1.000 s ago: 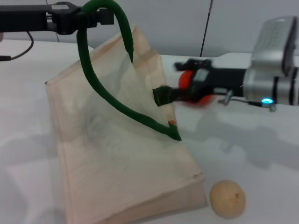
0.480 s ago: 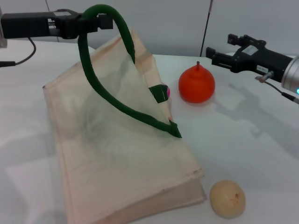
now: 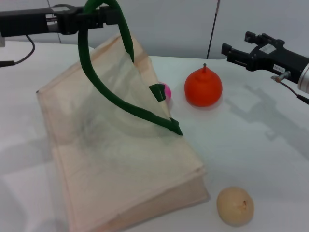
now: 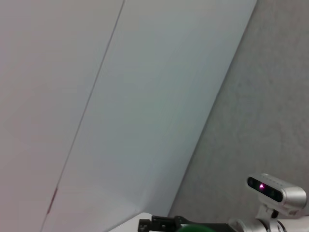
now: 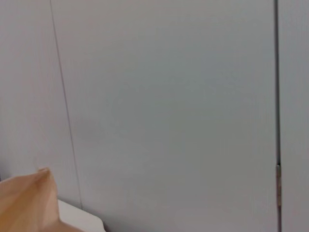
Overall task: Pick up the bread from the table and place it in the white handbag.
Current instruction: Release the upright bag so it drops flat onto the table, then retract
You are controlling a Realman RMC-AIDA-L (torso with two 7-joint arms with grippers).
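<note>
The white handbag (image 3: pixel 116 159) lies slanted on the table, its upper side held up by one dark green handle (image 3: pixel 96 82). My left gripper (image 3: pixel 99 15) is opening around the top of that handle, above the bag at the far left. My right gripper (image 3: pixel 231 50) is open and empty, in the air to the right of the bag, above and beyond the orange fruit. The bread is hidden; none of it shows in any view. A corner of the bag also shows in the right wrist view (image 5: pixel 34 203).
An orange pear-shaped fruit (image 3: pixel 203 88) stands just right of the bag's mouth. A small pink thing (image 3: pixel 167 90) peeks out behind the bag's edge. A round tan ball (image 3: pixel 235 206) lies near the front right. The white table (image 3: pixel 260 159) spreads to the right.
My right gripper has drawn back out of the bag's mouth to the right and up, uncovering the orange fruit. The bag has shifted slightly left under the handle.
</note>
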